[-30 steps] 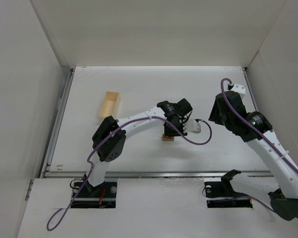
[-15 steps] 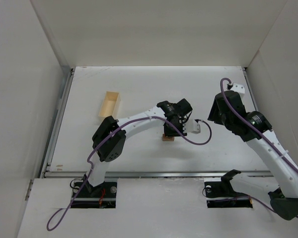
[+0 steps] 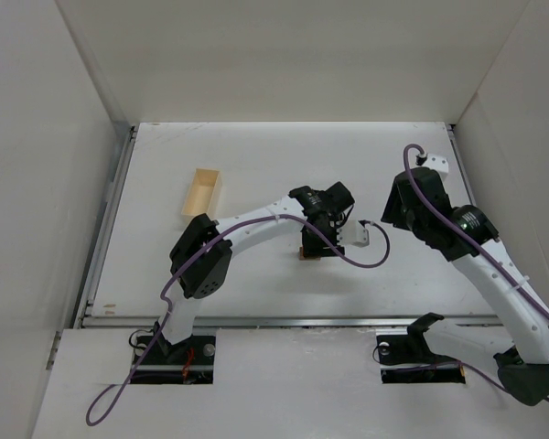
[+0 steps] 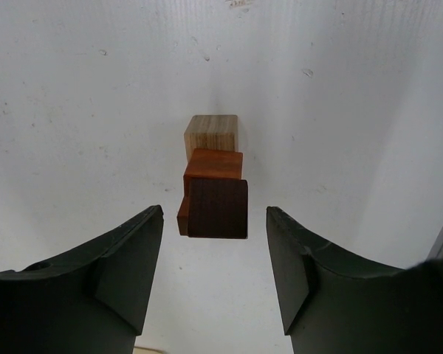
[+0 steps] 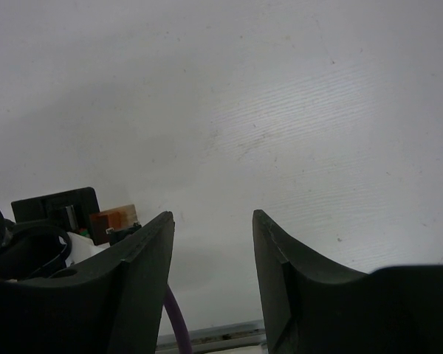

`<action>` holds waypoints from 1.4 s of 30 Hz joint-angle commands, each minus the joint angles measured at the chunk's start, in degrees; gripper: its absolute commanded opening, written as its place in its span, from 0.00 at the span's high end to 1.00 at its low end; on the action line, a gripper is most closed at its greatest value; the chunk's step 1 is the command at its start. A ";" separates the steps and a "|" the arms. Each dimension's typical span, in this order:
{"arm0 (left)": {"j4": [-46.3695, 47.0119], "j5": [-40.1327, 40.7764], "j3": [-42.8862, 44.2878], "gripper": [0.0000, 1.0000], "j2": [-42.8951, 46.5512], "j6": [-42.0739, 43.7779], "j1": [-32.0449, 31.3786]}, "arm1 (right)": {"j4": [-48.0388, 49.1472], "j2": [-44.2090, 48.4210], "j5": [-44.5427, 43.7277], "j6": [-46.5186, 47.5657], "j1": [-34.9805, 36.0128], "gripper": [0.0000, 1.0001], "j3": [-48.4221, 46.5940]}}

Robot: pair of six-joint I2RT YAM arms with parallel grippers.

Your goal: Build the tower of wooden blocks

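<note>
In the left wrist view three wooden blocks stand in a stack: a light tan block [image 4: 211, 133] at the bottom, a reddish-orange cube [image 4: 215, 164] on it, and a dark brown cube [image 4: 218, 209] on top, set slightly askew. My left gripper [image 4: 214, 212] is open, its jaws on either side of the top cube without touching it. In the top view it [image 3: 313, 242] hangs over the stack [image 3: 306, 256], mostly hiding it. My right gripper [image 5: 213, 215] is open and empty, raised to the right [image 3: 395, 208]. The stack also shows in the right wrist view [image 5: 114, 219].
A pale rectangular wooden tray [image 3: 201, 193] lies at the back left of the white table. A purple cable [image 3: 361, 261] loops off the left wrist beside the stack. White walls enclose the table on three sides.
The left gripper has opened wider over the stack. The right arm has edged a little to the left.
</note>
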State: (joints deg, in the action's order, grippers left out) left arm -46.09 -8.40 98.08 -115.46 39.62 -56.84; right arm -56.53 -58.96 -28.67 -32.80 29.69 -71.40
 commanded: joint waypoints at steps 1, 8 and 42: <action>-1.20 -0.30 1.58 0.44 0.32 0.64 0.24 | 1.95 0.25 -0.07 0.36 0.01 0.47 0.12; -0.58 1.55 1.58 0.44 0.32 0.11 0.24 | 1.95 0.25 -0.07 0.36 0.01 0.47 0.12; 0.38 0.85 0.53 0.32 2.60 -1.47 1.29 | 2.47 0.78 0.45 0.36 0.01 0.47 0.64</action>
State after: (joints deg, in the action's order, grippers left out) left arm -44.51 -5.98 98.08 -115.46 38.39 -55.75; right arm -56.49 -58.96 -28.38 -32.80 29.69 -71.07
